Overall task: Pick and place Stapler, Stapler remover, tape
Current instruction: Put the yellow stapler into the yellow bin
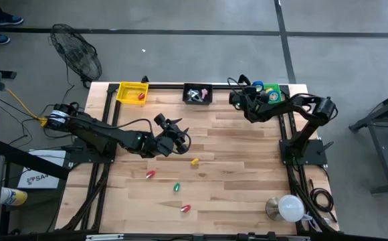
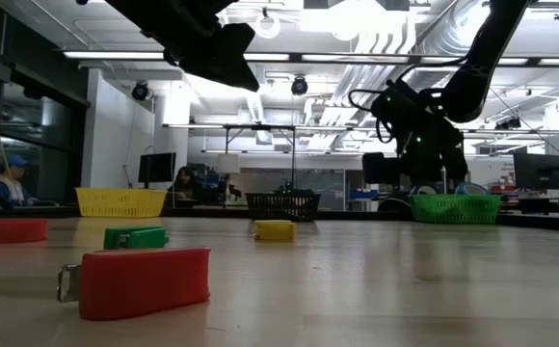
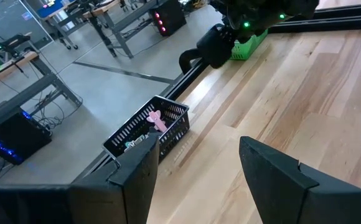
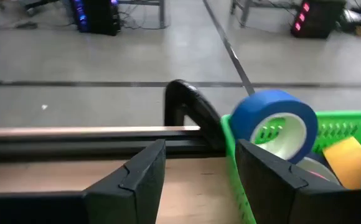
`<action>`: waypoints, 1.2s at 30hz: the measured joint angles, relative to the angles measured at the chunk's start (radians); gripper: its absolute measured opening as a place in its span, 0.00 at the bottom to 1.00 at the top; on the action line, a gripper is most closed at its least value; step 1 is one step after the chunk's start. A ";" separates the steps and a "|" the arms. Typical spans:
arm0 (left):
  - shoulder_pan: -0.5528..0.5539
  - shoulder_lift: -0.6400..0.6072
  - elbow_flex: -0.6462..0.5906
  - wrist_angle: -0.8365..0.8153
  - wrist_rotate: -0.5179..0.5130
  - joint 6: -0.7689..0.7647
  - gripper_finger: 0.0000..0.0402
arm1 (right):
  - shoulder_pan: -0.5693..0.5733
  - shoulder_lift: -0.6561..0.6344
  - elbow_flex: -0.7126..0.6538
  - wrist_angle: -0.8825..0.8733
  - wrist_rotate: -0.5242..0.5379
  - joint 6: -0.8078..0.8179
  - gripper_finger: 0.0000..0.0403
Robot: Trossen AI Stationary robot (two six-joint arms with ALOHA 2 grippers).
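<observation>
Blue tape roll upright on edge, open centre showing, leaning at green basket rim; yellow roll beside, inside basket.

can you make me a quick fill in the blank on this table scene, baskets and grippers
1. The blue tape roll sits in the ____ basket.
2. The basket between the yellow basket and the green one is ____ in colour.
3. The left gripper hangs over the table with its fingers ____.
4. The right gripper is beside the green basket and holds ____.

Missing words: green; black; open; nothing
</observation>
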 joint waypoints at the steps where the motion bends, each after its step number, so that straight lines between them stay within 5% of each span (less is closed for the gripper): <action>1: 0.000 0.000 0.000 0.000 0.000 0.000 0.54 | 0.011 -0.003 0.000 0.001 0.001 -0.026 0.46; 12: 0.000 0.000 0.000 -0.001 0.014 0.000 0.54 | 0.164 -0.089 0.000 0.001 -0.047 -0.585 0.46; 21: 0.000 0.000 0.000 -0.008 0.041 0.000 0.54 | 0.333 -0.122 0.000 -0.033 -0.444 -0.982 0.46; 26: 0.000 0.000 0.000 -0.037 0.046 -0.003 0.54 | 0.411 -0.122 0.000 -0.049 -0.713 -1.035 0.46; 36: 0.000 0.000 0.000 -0.059 0.047 -0.019 0.54 | 0.508 -0.122 0.000 0.012 -1.017 -0.923 0.46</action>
